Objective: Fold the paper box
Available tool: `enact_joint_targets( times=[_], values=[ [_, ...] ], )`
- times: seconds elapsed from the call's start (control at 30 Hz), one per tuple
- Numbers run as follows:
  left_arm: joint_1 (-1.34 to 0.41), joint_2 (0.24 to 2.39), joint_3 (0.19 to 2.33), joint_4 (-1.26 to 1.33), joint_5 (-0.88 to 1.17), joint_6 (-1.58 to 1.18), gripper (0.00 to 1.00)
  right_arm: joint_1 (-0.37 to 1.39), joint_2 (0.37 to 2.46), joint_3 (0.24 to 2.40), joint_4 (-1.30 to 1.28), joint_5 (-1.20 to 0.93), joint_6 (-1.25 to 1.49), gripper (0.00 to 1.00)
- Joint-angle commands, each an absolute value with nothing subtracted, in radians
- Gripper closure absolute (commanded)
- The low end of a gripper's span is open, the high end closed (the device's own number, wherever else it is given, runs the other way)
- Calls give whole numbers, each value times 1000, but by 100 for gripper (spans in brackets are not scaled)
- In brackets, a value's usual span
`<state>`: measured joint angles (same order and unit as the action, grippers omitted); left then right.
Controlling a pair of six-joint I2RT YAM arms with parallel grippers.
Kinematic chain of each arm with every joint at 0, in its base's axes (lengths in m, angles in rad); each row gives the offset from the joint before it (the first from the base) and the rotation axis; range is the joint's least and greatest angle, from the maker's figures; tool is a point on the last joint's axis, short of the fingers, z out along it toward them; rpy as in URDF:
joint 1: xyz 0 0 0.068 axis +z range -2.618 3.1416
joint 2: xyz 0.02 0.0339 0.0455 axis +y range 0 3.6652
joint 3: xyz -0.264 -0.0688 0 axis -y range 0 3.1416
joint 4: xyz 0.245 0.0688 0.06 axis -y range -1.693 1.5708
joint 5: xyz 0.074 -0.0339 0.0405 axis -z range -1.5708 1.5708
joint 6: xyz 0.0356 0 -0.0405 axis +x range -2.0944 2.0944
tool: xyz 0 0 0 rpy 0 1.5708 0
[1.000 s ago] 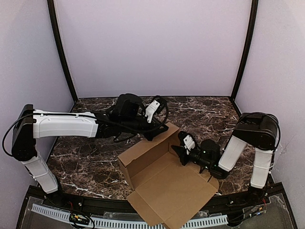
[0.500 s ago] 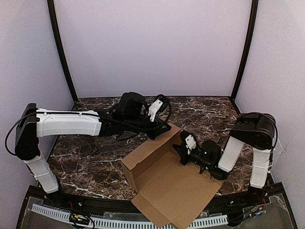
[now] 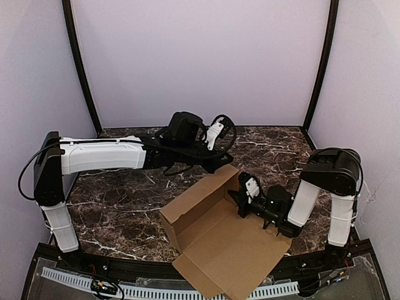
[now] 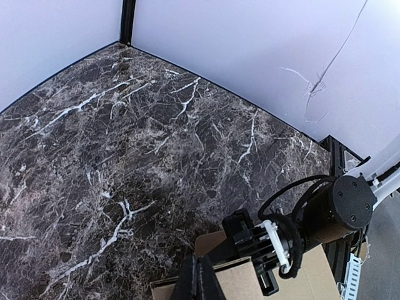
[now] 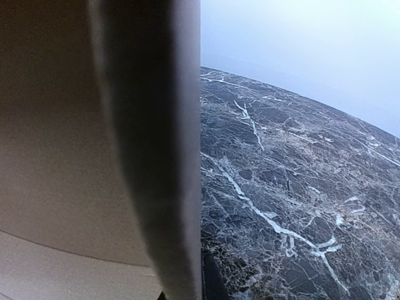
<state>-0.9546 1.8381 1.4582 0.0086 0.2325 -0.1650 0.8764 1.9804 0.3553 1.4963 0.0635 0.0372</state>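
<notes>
Standing half-formed on the counter [image 3: 119, 212], the paper box [image 3: 219, 240] has its back and left walls up but its big front panel flat (much left to fold), right tool [image 3: 239, 199] clamped on its right end, left tool [image 3: 220, 164] closed at its back corner

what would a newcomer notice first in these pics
First, the big half-folded brown cardboard box, lying open at the near middle of the dark marble table. Next, the long white left arm reaching across from the left, with the left gripper closed just above the box's far corner. The right gripper pinches the right end of the box's far wall.
</notes>
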Motion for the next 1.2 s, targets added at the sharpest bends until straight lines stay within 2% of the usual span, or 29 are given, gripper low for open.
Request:
enact_joint_targets(
  times=[0.0, 0.1, 0.27, 0.53, 0.7, 0.87, 1.1, 1.13, 1.17],
  values=[
    [-958, 1866, 1459, -34, 249, -177, 99, 873, 1997, 336, 1534, 76, 52, 91],
    [-972, 1873, 1433, -40, 244, -174, 99, 872, 1994, 334, 1534, 79, 57, 69],
    [-990, 1888, 1392, -43, 223, -176, 99, 874, 1987, 333, 1531, 87, 64, 53],
    [-1002, 1893, 1382, -57, 197, -161, 99, 876, 1960, 325, 1508, 107, 75, 45],
    [-1019, 1912, 1374, -60, 191, -160, 99, 876, 1959, 322, 1499, 129, 80, 45],
    [-1025, 1912, 1365, -63, 182, -161, 99, 876, 1971, 343, 1468, 135, 81, 50],
    [-1025, 1904, 1365, -66, 178, -160, 99, 876, 1991, 382, 1449, 146, 68, 80],
    [-1025, 1903, 1364, -66, 178, -160, 99, 876, 1996, 386, 1448, 145, 67, 87],
    [-1025, 1903, 1364, -66, 180, -161, 99, 875, 2000, 388, 1450, 144, 67, 98]
  ],
)
